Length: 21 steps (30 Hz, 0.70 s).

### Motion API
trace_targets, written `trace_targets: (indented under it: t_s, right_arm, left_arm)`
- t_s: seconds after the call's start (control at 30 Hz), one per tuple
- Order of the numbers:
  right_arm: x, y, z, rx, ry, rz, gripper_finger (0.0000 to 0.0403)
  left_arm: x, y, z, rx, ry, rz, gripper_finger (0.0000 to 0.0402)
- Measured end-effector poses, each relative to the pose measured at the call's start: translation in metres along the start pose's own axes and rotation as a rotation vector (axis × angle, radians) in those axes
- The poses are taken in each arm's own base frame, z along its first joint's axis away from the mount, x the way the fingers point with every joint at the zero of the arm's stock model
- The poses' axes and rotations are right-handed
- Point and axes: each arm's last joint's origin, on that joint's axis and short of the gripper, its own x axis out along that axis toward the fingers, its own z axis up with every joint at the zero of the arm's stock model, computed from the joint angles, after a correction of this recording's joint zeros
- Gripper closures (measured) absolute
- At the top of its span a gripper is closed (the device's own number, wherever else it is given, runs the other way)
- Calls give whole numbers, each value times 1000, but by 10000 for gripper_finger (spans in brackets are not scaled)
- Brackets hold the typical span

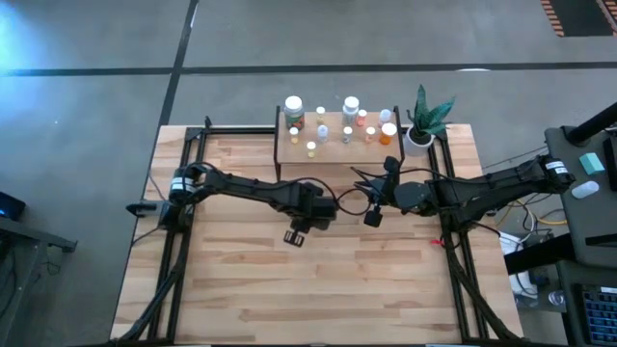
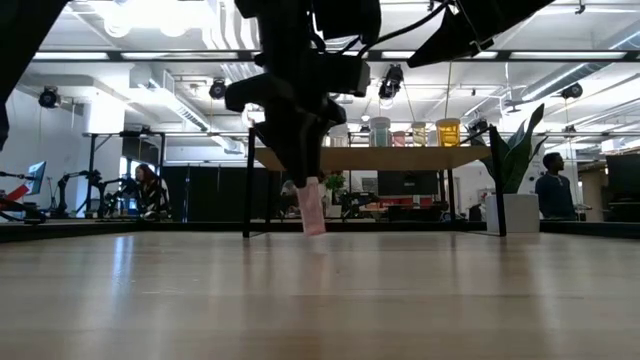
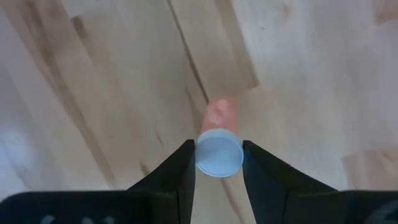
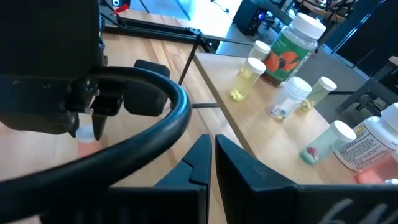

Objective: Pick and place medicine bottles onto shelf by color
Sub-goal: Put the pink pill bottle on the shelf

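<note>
My left gripper [image 1: 297,234] is over the middle of the table, pointing steeply down, shut on a small pink medicine bottle [image 2: 312,212] with a white cap. The bottle also shows in the right wrist view [image 4: 87,144]. The shelf [image 1: 333,149] stands at the table's far edge on thin black legs. Several medicine bottles stand upright on it, among them a large white-capped one [image 1: 293,108] and an orange one [image 1: 388,133]. My right gripper [image 1: 374,214] hovers shut and holding nothing in front of the shelf, right of the left gripper. My left gripper pinches the bottle's white cap [image 3: 219,155] between its two fingers [image 3: 184,163]. They come from above, pointing down. The pink body [image 3: 220,115] hangs below them, slightly tilted. Its lower end [image 2: 316,231] is close to the tabletop; whether it touches cannot be told.
A white pot with a green plant [image 1: 421,130] stands at the shelf's right end. Black frame rails [image 1: 183,222] run along the table's left and right sides. Bare wood [image 1: 318,289] lies between the grippers and the near edge. People show in the room behind.
</note>
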Motion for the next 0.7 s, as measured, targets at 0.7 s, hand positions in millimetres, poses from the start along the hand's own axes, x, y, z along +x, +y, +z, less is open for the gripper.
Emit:
trace_targets:
  t_s: [0.7]
  right_arm:
    - [0, 0, -4, -12, 40, -1, 390]
  left_arm:
    - [13, -6, -10, -6, 40, -46, 291]
